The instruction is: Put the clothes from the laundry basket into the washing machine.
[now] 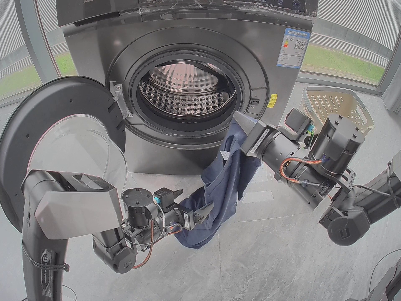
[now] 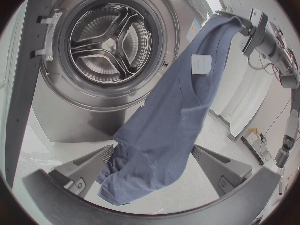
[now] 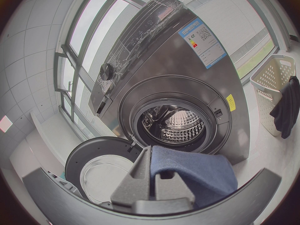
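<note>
A dark blue shirt [image 1: 225, 180] hangs in front of the washing machine [image 1: 188, 34], below and to the right of its open drum [image 1: 186, 88]. My right gripper [image 1: 243, 124] is shut on the shirt's top edge, near the drum's lower right rim; the right wrist view shows its fingers [image 3: 137, 178] pinching the cloth [image 3: 193, 172]. My left gripper [image 1: 203, 213] is low, at the shirt's bottom part. It is open, and the cloth [image 2: 162, 125] hangs between its fingers [image 2: 93, 163]. The cream laundry basket [image 1: 338, 103] stands to the right of the machine.
The round door [image 1: 62, 122] is swung open to the left, above my left arm. A black garment [image 3: 286, 107] hangs over the basket's rim [image 3: 272, 78]. Grey floor tiles [image 1: 271, 251] lie open in front of the machine. Windows run behind it.
</note>
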